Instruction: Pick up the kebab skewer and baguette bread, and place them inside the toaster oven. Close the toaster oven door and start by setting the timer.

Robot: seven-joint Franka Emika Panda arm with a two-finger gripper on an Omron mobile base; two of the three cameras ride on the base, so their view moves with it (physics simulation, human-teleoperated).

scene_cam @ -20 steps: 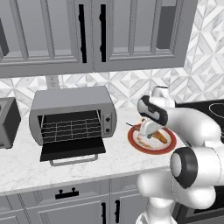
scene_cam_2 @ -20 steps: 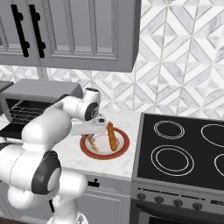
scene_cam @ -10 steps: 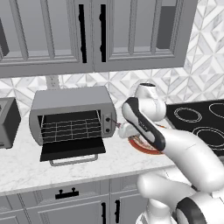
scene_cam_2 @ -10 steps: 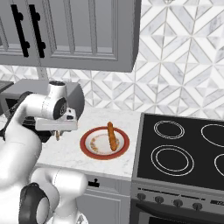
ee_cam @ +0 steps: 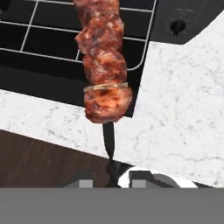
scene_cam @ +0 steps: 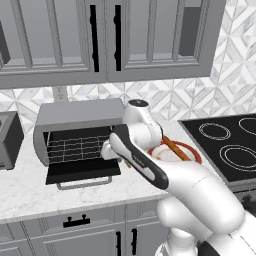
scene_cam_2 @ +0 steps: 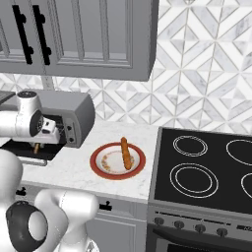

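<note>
White marble counter point(scene_cam_2: 74, 170) under grey cabinets point(scene_cam: 100, 40), black cooktop point(scene_cam_2: 206, 167) at right. Toaster oven point(scene_cam: 75, 132) with door point(scene_cam: 82, 171) dropped open; arm blocks its right side. Baguette bread point(scene_cam_2: 126, 152) lies on red plate point(scene_cam_2: 101, 170). Gripper point(ee_cam: 109, 177) pinches kebab skewer point(ee_cam: 103, 65) by its stick, over the door edge.

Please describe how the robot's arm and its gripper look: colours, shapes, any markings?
The arm has smooth, rounded white segments, with dark grey bands and caps at the joints. A long dark strip runs along one link. The gripper has small dark finger tips. No cables or written markings are visible.
</note>
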